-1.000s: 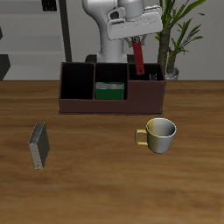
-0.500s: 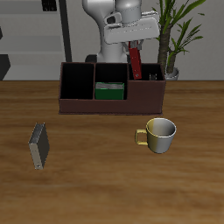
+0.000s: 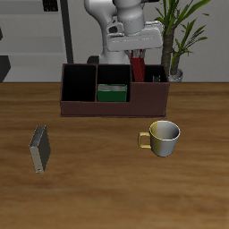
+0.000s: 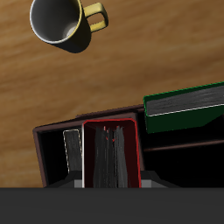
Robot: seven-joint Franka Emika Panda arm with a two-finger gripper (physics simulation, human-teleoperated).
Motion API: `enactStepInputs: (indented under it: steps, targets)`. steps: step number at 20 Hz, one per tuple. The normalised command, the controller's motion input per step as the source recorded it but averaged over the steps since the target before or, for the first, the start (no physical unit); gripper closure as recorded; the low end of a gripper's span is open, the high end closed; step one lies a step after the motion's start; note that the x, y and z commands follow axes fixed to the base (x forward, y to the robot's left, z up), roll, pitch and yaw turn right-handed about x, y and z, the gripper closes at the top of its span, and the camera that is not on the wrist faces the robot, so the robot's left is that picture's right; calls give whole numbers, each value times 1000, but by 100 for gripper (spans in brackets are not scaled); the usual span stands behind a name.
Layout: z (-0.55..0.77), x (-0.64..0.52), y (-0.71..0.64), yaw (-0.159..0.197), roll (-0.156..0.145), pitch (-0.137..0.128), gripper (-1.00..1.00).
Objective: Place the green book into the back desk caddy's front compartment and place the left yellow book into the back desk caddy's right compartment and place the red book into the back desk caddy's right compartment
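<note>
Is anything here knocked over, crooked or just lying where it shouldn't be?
Only one oddity: a thin grey book lies alone on the wooden table, far from the dark reddish-brown box organizer. The bright-green book stands inside it, the red book is still in the gripper, being lowered in, and the yellow-handled mug is upright.

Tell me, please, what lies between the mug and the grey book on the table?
Only bare wood separates the mug from the grey book, as the exterior view shows.

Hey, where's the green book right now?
The green book stands in the small middle section of the back desk caddy, just beside the end section the red book is being lowered into.
</note>
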Motion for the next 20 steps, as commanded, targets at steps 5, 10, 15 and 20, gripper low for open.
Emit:
enactStepInputs:
  steps: [5, 10, 15, 20]
  targets:
    - [-99, -69, 30, 29, 12, 44, 100]
    - [-113, 31, -71, 12, -19, 53, 100]
    - [2, 40, -55, 12, -21, 40, -100]
    - [46, -16, -14, 21, 4, 5, -100]
